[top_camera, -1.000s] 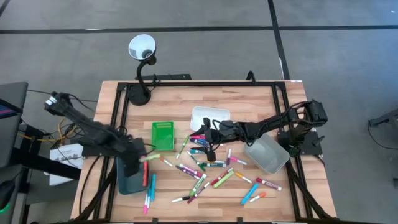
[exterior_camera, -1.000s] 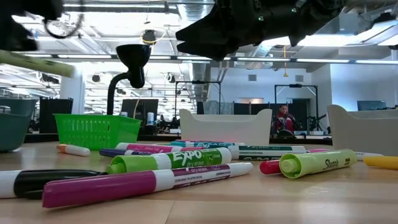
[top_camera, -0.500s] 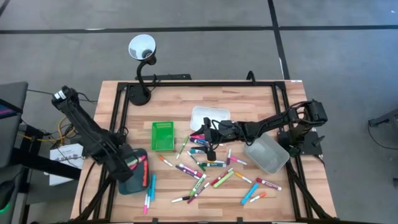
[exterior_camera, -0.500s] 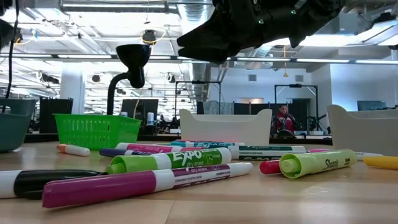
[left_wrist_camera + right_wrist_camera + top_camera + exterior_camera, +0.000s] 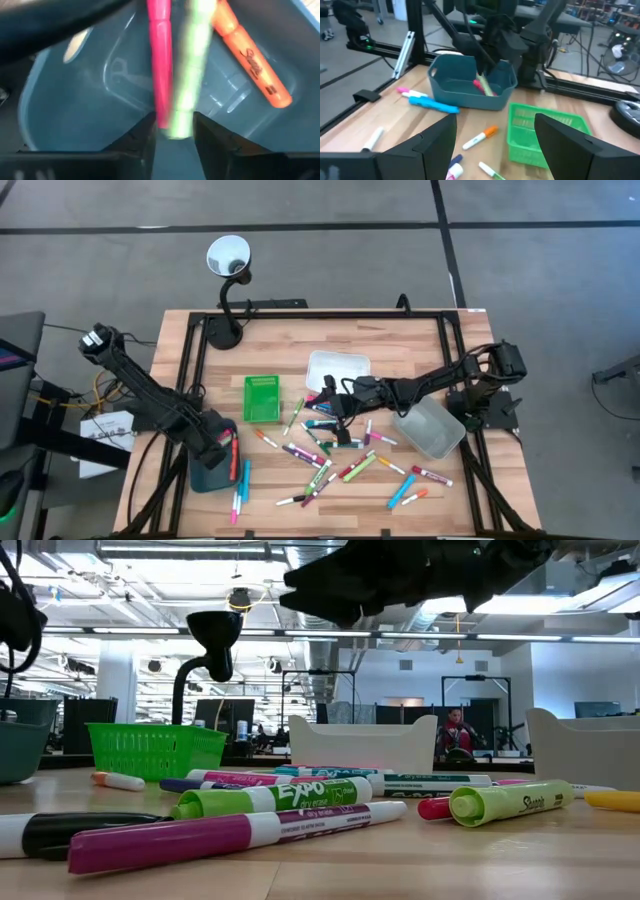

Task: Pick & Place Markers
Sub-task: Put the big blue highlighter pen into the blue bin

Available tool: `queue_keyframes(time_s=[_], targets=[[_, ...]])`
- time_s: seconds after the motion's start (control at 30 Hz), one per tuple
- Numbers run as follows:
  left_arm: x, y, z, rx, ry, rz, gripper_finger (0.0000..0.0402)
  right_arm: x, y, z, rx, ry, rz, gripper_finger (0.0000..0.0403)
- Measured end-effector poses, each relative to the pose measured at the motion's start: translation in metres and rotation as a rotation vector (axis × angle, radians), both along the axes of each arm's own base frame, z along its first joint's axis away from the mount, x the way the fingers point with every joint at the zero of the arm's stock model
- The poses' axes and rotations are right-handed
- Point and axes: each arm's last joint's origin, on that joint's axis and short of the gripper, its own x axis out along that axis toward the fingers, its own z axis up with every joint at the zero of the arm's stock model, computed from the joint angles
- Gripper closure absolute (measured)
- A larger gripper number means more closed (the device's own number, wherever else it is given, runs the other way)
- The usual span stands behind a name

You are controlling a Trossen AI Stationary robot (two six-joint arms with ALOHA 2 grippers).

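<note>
Left gripper (image 5: 172, 142) over dark teal plastic tray (image 5: 75, 100), fingers apart; blurred green marker (image 5: 192, 70) just ahead, possibly loose, beside pink marker (image 5: 160, 55). Right gripper (image 5: 340, 408) spread wide above scattered markers (image 5: 335, 460).

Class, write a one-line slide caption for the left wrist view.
Left gripper over the teal tray, fingers apart, green marker dropping beside pink and orange ones.

Teal tray (image 5: 75, 100) holds pink (image 5: 160, 55), pale green (image 5: 192, 65) and orange markers (image 5: 250, 55)
</note>
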Motion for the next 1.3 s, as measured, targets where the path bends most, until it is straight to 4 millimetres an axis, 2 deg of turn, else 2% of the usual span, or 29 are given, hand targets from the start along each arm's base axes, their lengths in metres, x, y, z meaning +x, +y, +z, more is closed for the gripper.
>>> queue_keyframes(time_s=[0.1,0.2,0.33,0.47,0.6,0.67,0.83,0.97,1.07,1.3], targets=[[0.004,0.001,0.0,-0.004,-0.011,-0.002,0.0251,0.001,0.004,0.003,0.001,-0.012,0.011,0.0143],[0.011,0.0,0.008,-0.03,-0.066,0.023,0.0242,0.001,0.007,0.003,0.0,-0.012,0.018,0.0143],[0.025,-0.004,0.03,-0.045,-0.193,0.019,0.0248,0.001,0.005,0.003,0.0,-0.012,0.014,0.0143],[0.045,-0.011,0.052,-0.111,-0.4,0.045,0.0261,0.001,0.003,0.004,0.002,-0.022,0.007,0.0143],[0.072,-0.024,0.054,-0.165,-0.558,-0.047,0.027,0.002,0.003,0.005,0.003,-0.032,0.006,0.0143],[0.086,-0.03,0.045,-0.154,-0.549,-0.105,0.0272,0.002,0.003,0.006,0.004,-0.036,0.006,0.0143],[0.121,-0.045,0.018,-0.156,-0.401,-0.264,0.0273,0.002,0.003,0.006,0.003,-0.036,0.006,0.0143],[0.148,-0.06,0.012,-0.127,-0.387,-0.49,0.0281,0.002,0.003,0.006,0.004,-0.04,0.007,0.0143],[0.157,-0.064,0.012,-0.083,-0.33,-0.599,0.0289,0.002,0.003,0.006,0.004,-0.042,0.007,0.0143],[0.156,-0.05,0.006,-0.036,-0.171,-0.579,0.0292,0.002,0.003,0.007,0.005,-0.05,0.007,0.0143]])
